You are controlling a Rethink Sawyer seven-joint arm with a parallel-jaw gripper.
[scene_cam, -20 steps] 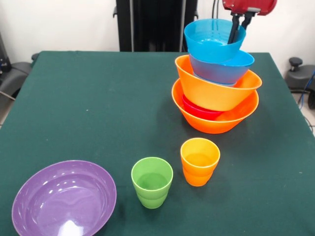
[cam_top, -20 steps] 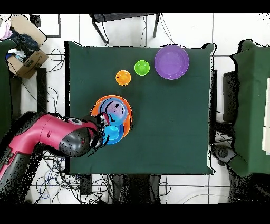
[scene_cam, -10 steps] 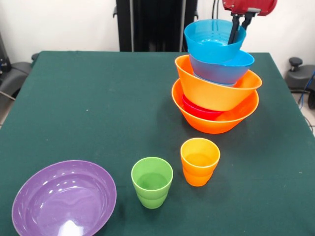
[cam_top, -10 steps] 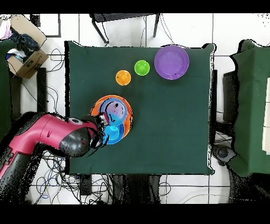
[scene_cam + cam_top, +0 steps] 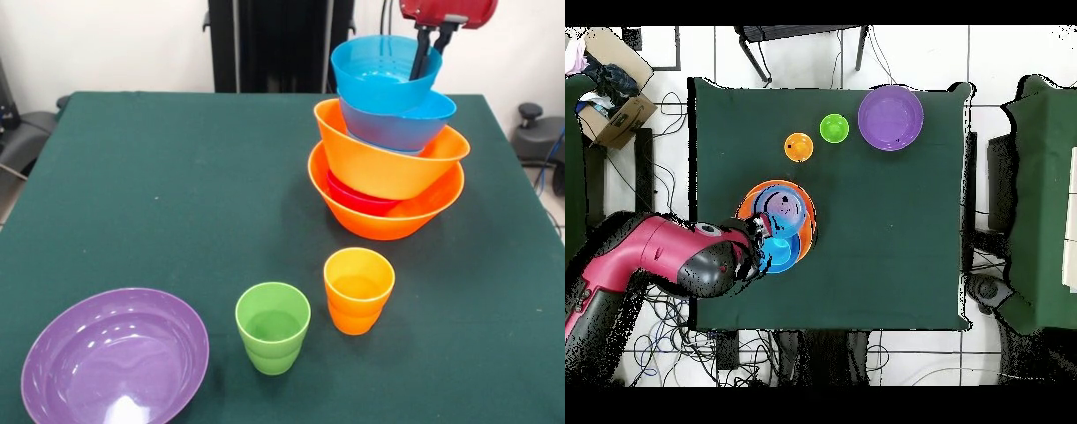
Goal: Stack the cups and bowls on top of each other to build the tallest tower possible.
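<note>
The tower (image 5: 388, 168) leans at the table's right: a large orange bowl (image 5: 388, 219) as base, a small red bowl (image 5: 355, 200) inside it, a second orange bowl (image 5: 380, 166), a blue bowl (image 5: 402, 125), and a tilted lighter blue bowl (image 5: 375, 75) on top. My gripper (image 5: 422, 60) comes down from above with its dark fingers pinched on the far right rim of that top blue bowl. An orange cup (image 5: 357, 290) and a green cup (image 5: 273, 327) stand upright in front of the tower. A wide purple bowl (image 5: 115, 358) rests at the near left corner.
In the overhead view the red arm (image 5: 655, 265) reaches over the table edge to the tower (image 5: 783, 212). The orange cup (image 5: 799, 147), green cup (image 5: 834, 128) and purple bowl (image 5: 891, 117) line the opposite side. A cardboard box (image 5: 610, 100) sits off the green table (image 5: 885, 230).
</note>
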